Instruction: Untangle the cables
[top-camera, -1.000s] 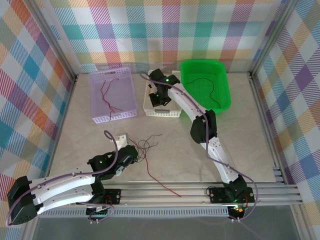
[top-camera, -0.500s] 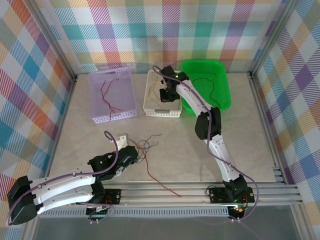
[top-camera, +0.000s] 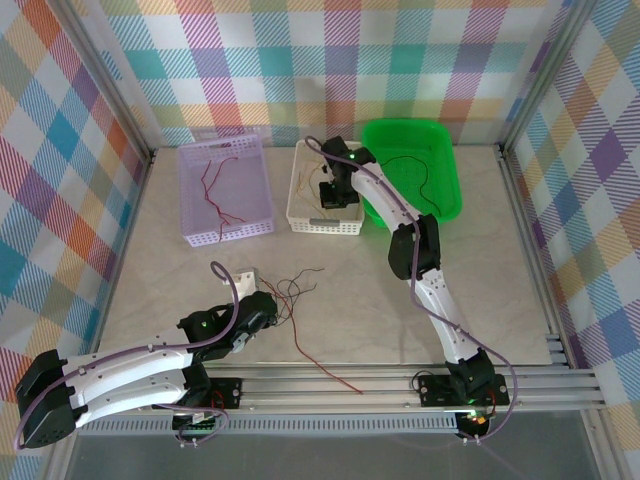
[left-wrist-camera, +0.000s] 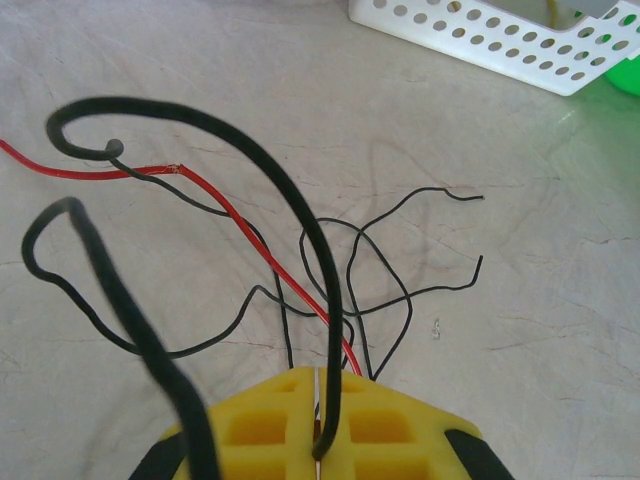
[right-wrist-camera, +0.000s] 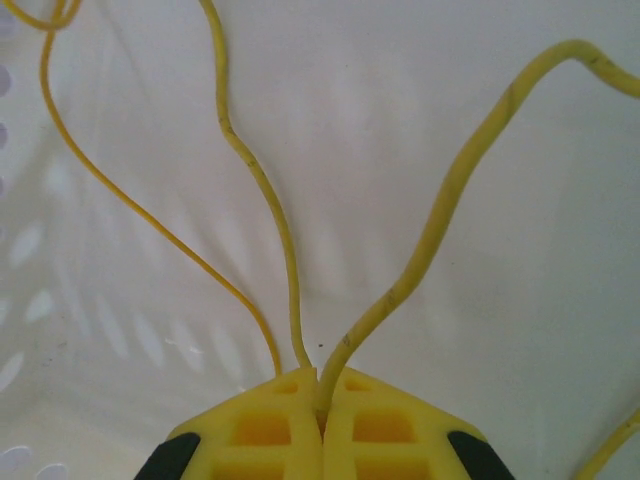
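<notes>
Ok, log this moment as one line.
left gripper: shut on black cable | right gripper: shut on yellow cable, over white basket | red cable: on table

We can read no text, label, brand, number or sign in any of these views.

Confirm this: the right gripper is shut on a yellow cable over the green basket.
Wrong basket. The right gripper is shut on a yellow cable over the white basket, not the green basket beside it. The right wrist view shows white perforated plastic beneath it.
</notes>
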